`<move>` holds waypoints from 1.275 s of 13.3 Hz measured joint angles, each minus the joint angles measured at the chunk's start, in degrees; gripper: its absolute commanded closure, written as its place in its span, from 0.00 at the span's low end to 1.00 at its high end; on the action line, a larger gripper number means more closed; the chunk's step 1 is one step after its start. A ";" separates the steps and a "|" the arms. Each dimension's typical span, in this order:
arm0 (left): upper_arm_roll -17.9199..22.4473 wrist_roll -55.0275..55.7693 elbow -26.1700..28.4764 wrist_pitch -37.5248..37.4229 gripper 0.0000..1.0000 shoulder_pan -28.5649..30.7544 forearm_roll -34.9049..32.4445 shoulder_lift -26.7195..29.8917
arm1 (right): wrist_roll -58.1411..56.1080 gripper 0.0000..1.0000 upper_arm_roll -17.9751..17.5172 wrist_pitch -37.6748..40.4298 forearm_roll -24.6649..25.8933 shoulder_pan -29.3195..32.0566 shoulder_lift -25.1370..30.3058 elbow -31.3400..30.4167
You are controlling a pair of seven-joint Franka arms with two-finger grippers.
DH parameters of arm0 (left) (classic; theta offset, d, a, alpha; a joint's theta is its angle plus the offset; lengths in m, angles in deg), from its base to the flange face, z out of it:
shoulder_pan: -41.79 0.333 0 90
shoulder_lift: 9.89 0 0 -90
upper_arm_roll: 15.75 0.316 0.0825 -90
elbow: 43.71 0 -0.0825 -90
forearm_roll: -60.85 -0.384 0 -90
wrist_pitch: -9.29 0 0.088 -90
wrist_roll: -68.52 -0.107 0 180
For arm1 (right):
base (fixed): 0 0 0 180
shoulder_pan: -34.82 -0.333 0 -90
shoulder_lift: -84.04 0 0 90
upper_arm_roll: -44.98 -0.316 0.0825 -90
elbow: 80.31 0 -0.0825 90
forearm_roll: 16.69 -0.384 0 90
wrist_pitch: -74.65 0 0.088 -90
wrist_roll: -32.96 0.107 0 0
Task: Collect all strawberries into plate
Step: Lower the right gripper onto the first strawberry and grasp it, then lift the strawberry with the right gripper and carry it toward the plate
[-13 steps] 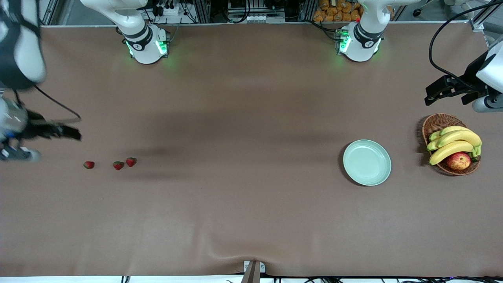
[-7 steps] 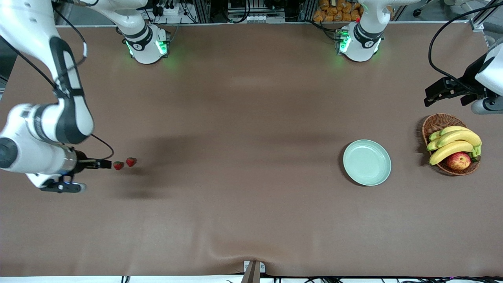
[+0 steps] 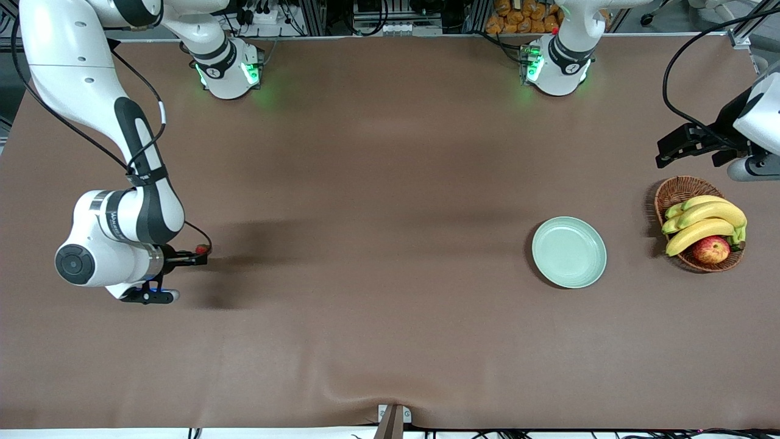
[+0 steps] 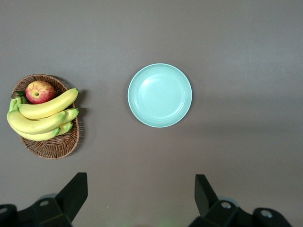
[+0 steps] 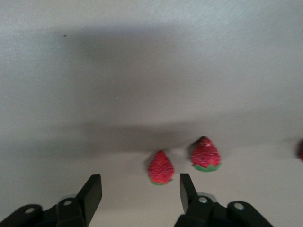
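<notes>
In the front view only one strawberry (image 3: pixel 201 249) shows, at the right arm's end of the table; the arm covers the others. The right wrist view shows two strawberries (image 5: pixel 161 168) (image 5: pixel 205 155) side by side and a third at the frame's edge (image 5: pixel 301 149). My right gripper (image 3: pixel 198 260) (image 5: pixel 140 191) is open and empty, low over the table, its fingertips just short of the first berry. The mint-green plate (image 3: pixel 569 252) (image 4: pixel 160 95) lies empty toward the left arm's end. My left gripper (image 3: pixel 688 143) (image 4: pixel 139 189) is open and empty, waiting high over the table beside the basket.
A wicker basket (image 3: pixel 676 186) (image 4: pixel 52 146) with bananas (image 3: pixel 704 222) and an apple (image 3: pixel 711 249) stands beside the plate at the left arm's end. A wide stretch of brown table lies between the strawberries and the plate.
My right arm has swung in from the table's end and come down over the strawberries, now covering two of them in the front view. The left arm has barely moved.
</notes>
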 measured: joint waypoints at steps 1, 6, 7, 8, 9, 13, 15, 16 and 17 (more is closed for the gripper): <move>-0.01 0.00 0.03 0.00 0.00 -0.01 0.00 -0.04 | 1.41 0.26 0.15 0.03 -0.84 0.08 -0.34 -0.01; -0.08 0.00 0.40 0.07 0.00 -0.02 0.00 -0.08 | 12.74 0.25 0.68 0.03 -1.12 0.26 -2.12 -0.02; -0.09 0.00 0.49 0.09 0.00 -0.04 0.00 -0.08 | 14.20 0.26 0.76 0.03 -1.14 0.27 -2.48 -0.02; -0.11 0.00 0.57 0.10 0.00 -0.07 0.00 -0.08 | 14.98 0.27 0.81 0.03 -1.15 0.27 -2.85 -0.01; -0.16 0.00 0.64 0.14 0.00 -0.12 0.00 -0.08 | 15.32 0.27 0.89 0.04 -1.20 0.29 -3.24 -0.02; -0.45 0.00 0.74 1.02 0.00 -0.32 0.00 -0.08 | 16.13 0.40 1.25 0.30 -1.33 0.91 -4.59 -0.08; -0.47 0.00 0.87 1.57 0.00 -0.43 0.00 -0.21 | 16.78 0.47 1.25 0.39 -1.38 1.14 -4.94 -0.45; -0.48 0.00 0.93 1.72 0.00 -0.52 0.00 -0.42 | 17.03 0.51 1.22 0.41 -1.43 1.13 -4.97 -0.61; -0.48 0.06 0.95 1.87 0.00 -0.61 0.00 -0.66 | 17.11 0.57 1.18 0.48 -1.46 1.12 -4.98 -0.68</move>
